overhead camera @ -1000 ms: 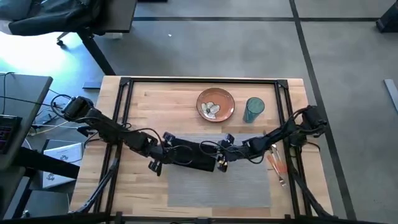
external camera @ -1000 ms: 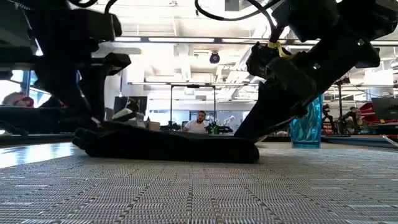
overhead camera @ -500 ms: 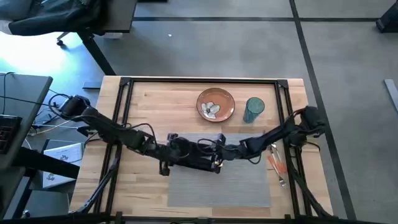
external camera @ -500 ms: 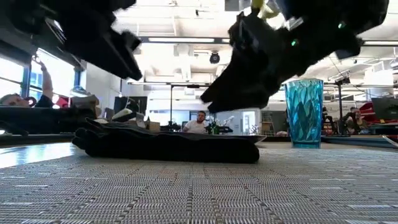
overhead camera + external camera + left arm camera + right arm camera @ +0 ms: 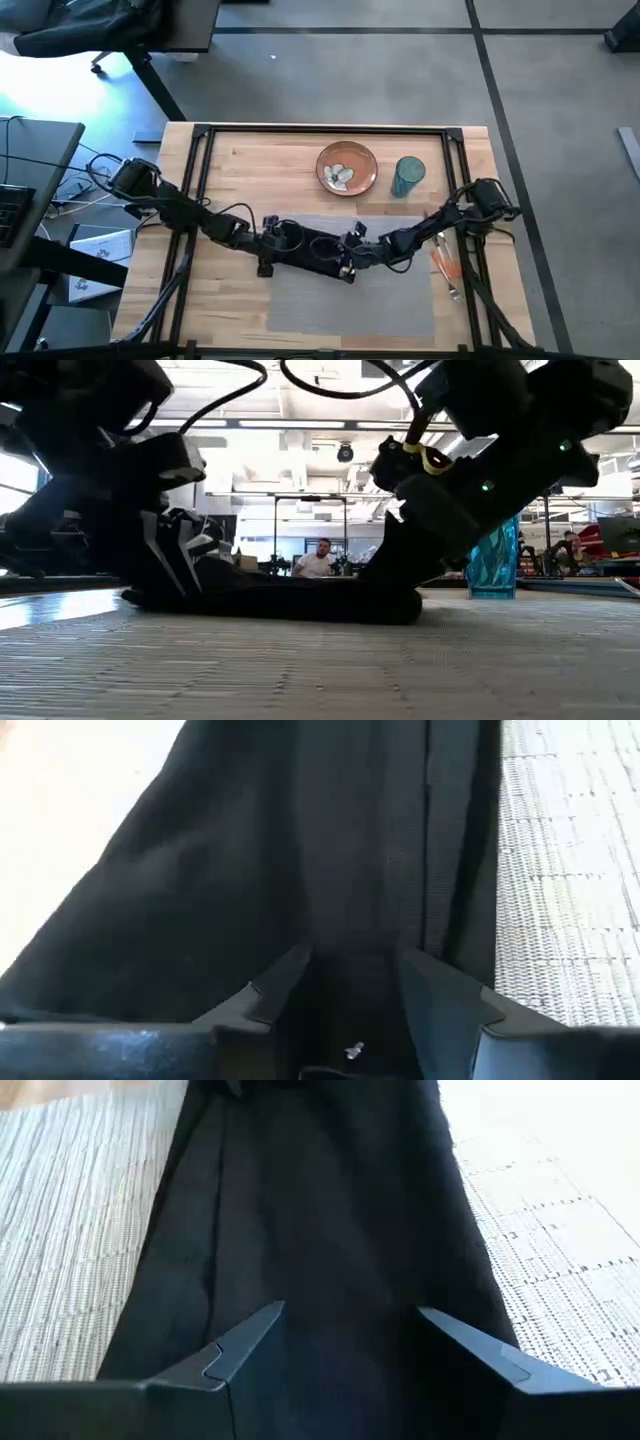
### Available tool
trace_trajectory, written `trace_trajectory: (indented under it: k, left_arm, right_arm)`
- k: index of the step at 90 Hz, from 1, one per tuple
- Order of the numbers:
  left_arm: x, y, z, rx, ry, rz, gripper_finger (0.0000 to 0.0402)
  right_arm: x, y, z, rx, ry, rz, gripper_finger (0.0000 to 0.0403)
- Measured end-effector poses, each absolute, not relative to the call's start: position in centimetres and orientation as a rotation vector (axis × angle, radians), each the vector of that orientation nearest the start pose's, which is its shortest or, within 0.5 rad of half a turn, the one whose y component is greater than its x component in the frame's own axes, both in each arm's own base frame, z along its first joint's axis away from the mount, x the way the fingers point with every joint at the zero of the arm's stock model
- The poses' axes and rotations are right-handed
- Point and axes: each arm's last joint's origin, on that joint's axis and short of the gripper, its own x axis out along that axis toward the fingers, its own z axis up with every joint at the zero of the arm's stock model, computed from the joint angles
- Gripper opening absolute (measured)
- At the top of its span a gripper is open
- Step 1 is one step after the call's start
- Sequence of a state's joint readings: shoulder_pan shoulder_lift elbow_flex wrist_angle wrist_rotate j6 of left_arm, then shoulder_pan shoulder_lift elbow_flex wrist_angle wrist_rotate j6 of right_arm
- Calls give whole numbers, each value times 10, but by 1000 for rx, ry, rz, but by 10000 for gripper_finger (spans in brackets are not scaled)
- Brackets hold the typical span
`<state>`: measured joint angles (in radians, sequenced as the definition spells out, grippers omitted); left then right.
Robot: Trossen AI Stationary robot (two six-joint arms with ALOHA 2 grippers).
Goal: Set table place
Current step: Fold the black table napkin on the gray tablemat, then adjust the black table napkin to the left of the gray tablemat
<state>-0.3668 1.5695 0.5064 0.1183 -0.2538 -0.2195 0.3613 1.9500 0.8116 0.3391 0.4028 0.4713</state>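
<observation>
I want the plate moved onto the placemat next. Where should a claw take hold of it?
Grip the plate at its rim, coming straight down from above: it lies flat on the table, so only the raised edge gives purchase. The edge nearest the placemat looks safest, since the blue cup stands close on the right.

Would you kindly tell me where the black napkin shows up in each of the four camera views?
High view: the black napkin lies mid-table at the placemat's far edge, between both grippers.
Low view: a dark folded strip across the centre, on the weave.
Left wrist view: it fills most of the picture.
Right wrist view: it fills the middle.
Shared landmark: the grey woven placemat beneath it.
</observation>
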Motion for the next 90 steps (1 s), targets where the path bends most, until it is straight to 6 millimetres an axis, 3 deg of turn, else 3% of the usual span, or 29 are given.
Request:
trace_trajectory:
  k: [14, 25, 34, 46, 64, 74, 90]
  left_arm:
    - [232, -81, 106, 76, 901, -4, 129]
    - [232, -82, 119, 67, 883, -18, 129]
    - [233, -85, 141, 53, 839, -36, 129]
    - [232, -95, 175, 18, 744, -76, 129]
    - [232, -113, 195, -46, 648, -72, 129]
    - [248, -119, 195, -69, 601, -3, 129]
    - [304, -125, 199, -74, 571, 78, 129]
  right_arm:
    - [321, 111, 84, 153, 717, -212, 199]
    - [319, 111, 92, 172, 720, -196, 199]
    - [315, 110, 107, 171, 719, -168, 199]
    - [310, 108, 140, 195, 667, -159, 199]
    - [281, 110, 166, 256, 777, -181, 199]
    - [259, 118, 161, 236, 899, -263, 199]
    - [240, 143, 144, 209, 948, -342, 199]
